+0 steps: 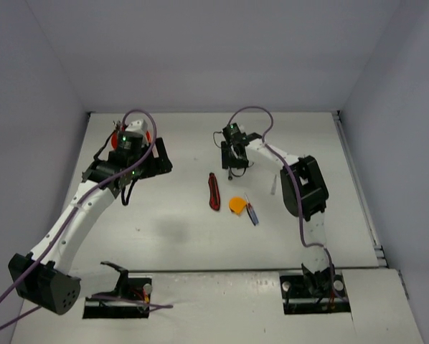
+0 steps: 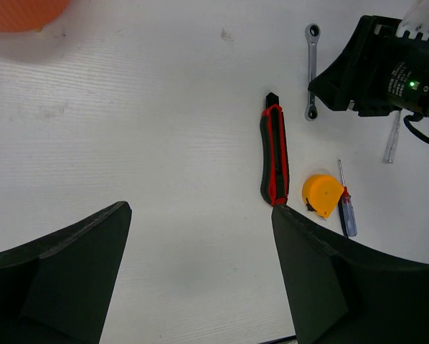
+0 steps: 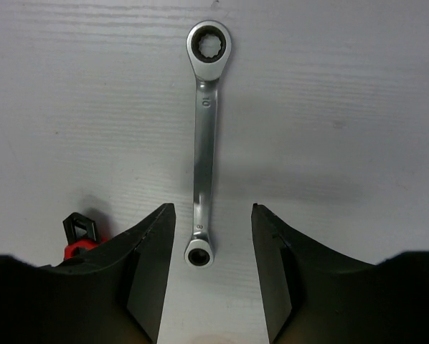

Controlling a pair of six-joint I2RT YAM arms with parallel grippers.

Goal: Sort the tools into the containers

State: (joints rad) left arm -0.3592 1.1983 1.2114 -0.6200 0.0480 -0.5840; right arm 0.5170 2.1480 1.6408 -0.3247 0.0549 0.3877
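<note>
Wrench point(image 3: 206, 143) between right fingers point(image 3: 146, 276)

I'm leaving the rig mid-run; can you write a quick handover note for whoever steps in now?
Left gripper: open, empty, near the orange tub.
Right gripper: open, jaws straddling the silver wrench, not touching it.
On the table: red-black tool, tape measure, screwdriver, all apart from the tub.
Done: nothing visibly sorted; tub's inside hidden.
To do: every tool shown.
</note>
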